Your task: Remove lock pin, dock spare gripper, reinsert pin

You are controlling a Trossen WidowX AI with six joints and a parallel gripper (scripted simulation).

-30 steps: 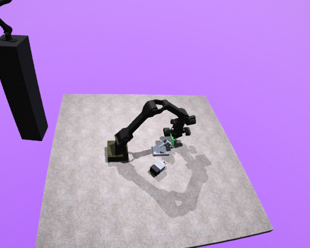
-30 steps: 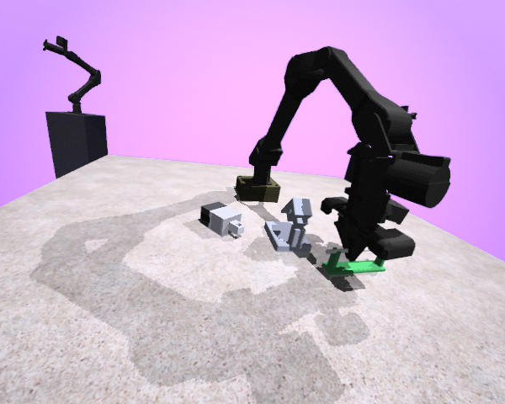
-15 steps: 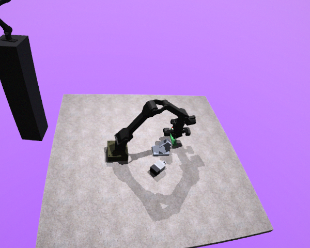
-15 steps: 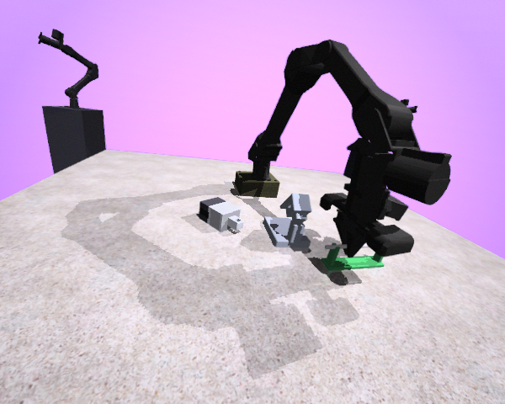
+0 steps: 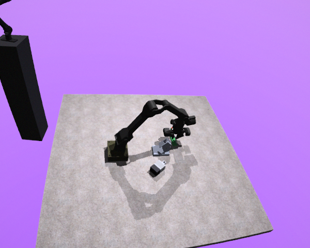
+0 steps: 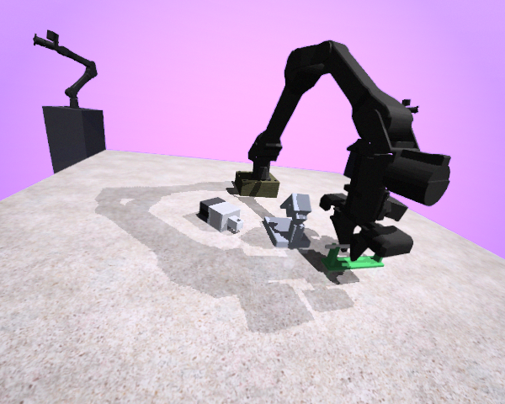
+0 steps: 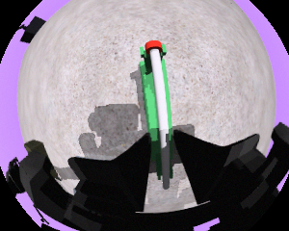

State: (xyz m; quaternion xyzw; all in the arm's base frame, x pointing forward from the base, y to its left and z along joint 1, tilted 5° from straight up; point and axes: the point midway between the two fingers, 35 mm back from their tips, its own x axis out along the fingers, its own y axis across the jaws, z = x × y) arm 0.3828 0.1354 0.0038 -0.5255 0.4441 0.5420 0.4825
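The lock pin, with a red head at its far end in the wrist view, lies lengthwise over the green stand. Its grey end juts past the stand. My gripper is partly open, with a fingertip on each side of the pin and gaps beside it. The pale mount stands beside the stand, its tilted socket without the pin. The spare gripper lies on the table, outside the socket, its spigot pointing away from its dark end.
The arm's base block is behind the mount. The arm arches high over the table. A dark pedestal with another arm stands beyond the table edge.
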